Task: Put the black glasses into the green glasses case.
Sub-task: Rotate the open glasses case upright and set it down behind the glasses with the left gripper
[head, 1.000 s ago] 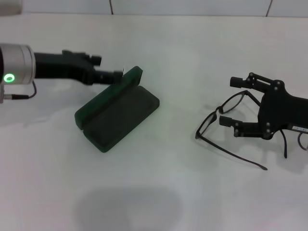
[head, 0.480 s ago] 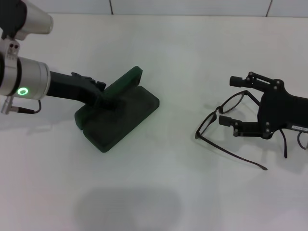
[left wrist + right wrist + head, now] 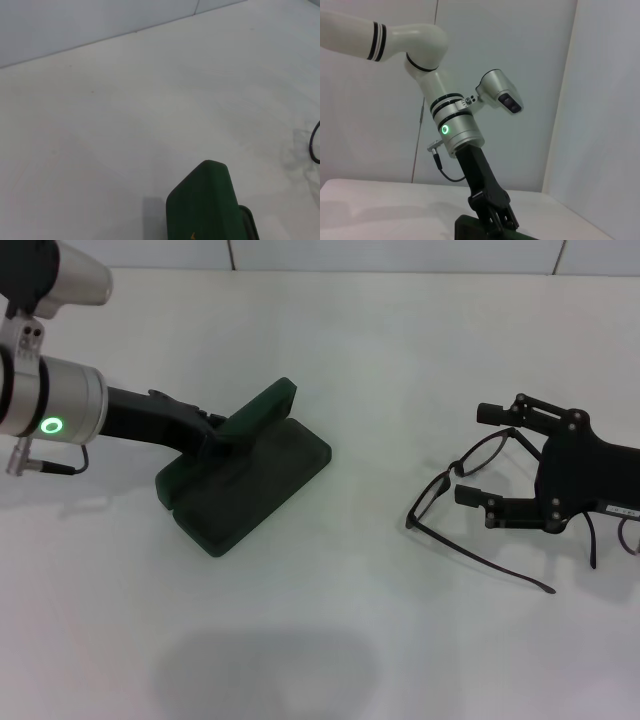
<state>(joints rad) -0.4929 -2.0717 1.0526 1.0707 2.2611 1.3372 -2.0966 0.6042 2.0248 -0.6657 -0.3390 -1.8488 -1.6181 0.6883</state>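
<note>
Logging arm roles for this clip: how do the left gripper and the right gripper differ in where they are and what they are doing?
The left gripper is at the green glasses case, against its raised lid; the right gripper is across the table at the black glasses. The right gripper's fingers are spread on either side of the frame, while the left gripper's fingers are partly closed. The case sits open; the glasses lie unfolded on the table. The left gripper is low over the table; the right gripper is higher.
</note>
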